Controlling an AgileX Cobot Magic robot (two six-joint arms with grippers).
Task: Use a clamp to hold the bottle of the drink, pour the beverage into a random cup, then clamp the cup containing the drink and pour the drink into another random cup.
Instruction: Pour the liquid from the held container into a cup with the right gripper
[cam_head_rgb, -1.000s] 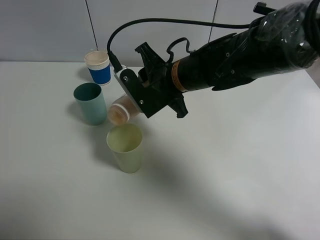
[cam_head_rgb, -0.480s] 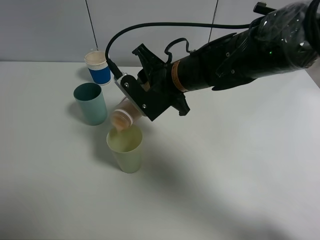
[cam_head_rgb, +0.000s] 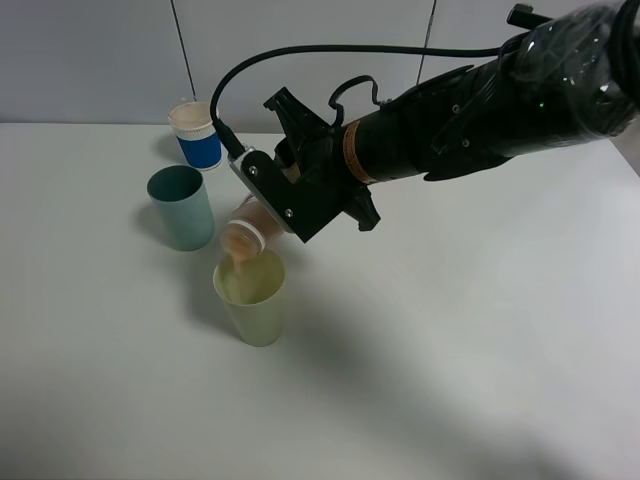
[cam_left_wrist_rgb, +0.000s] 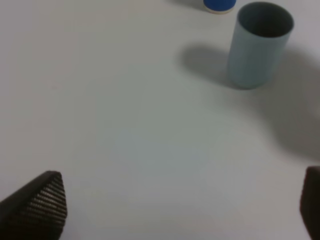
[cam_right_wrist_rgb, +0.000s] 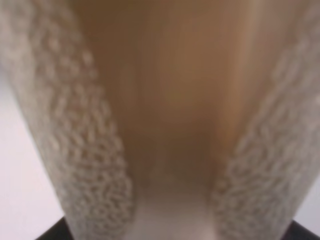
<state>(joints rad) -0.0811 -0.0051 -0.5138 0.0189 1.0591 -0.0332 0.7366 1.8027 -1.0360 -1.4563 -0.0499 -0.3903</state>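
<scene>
Right gripper (cam_head_rgb: 262, 208) is clamped on the bottle (cam_head_rgb: 243, 230), which I see tipped mouth-down just above the yellow cup (cam_head_rgb: 255, 310). A thin stream of beverage (cam_head_rgb: 240, 262) runs from its neck into that cup. On my right wrist feed the tan bottle fills the gap between the textured pads (cam_right_wrist_rgb: 80, 130). Teal cup (cam_head_rgb: 183, 208) stands upright just beside the yellow one, blue cup (cam_head_rgb: 198, 135) behind it, all on the white table (cam_head_rgb: 450, 350). Left gripper (cam_left_wrist_rgb: 175, 207) hangs spread wide over the table, gripping nothing.
</scene>
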